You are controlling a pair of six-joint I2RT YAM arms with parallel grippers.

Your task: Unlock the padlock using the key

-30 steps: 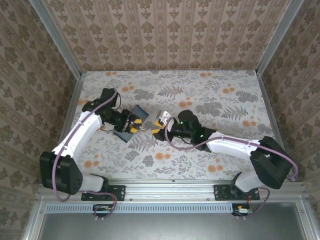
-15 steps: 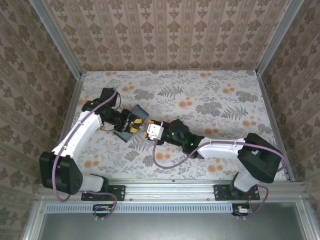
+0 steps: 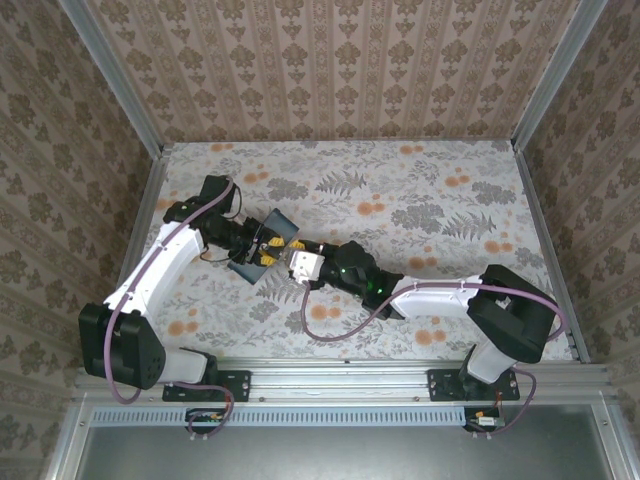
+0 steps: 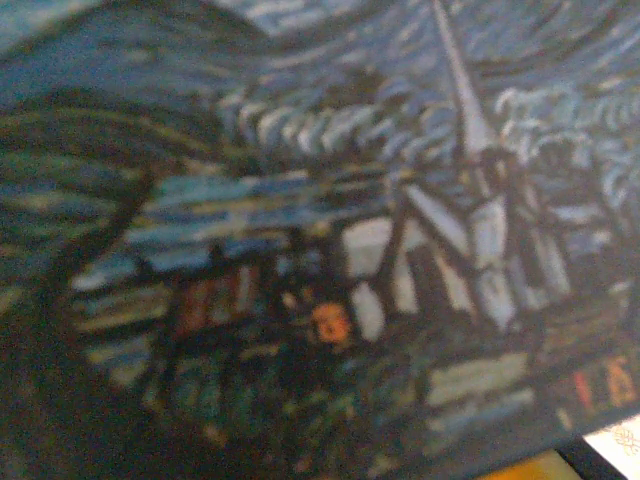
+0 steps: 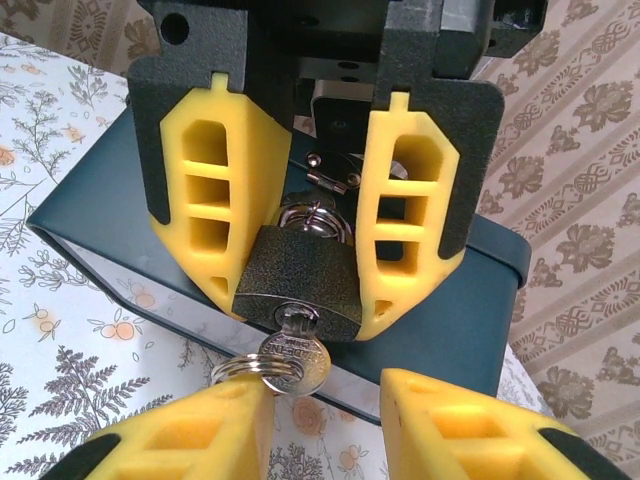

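The small dark padlock hangs at the front of the dark-blue painted box, its metal shackle through the box's latch. My left gripper is shut on the padlock body, one yellow finger on each side. A silver key sits in the keyhole, with a key ring hanging from it. My right gripper is open just below the key; the ring rests against its left finger. From above, the left gripper and right gripper meet at the box.
The box stands tilted on the floral table left of centre. The left wrist view is pressed close to the box's painted surface, blurred. Patterned walls enclose the table at the back and both sides.
My right gripper has moved left and nearer, from beside the box up to the padlock held by the left gripper. The left arm and box have stayed put.
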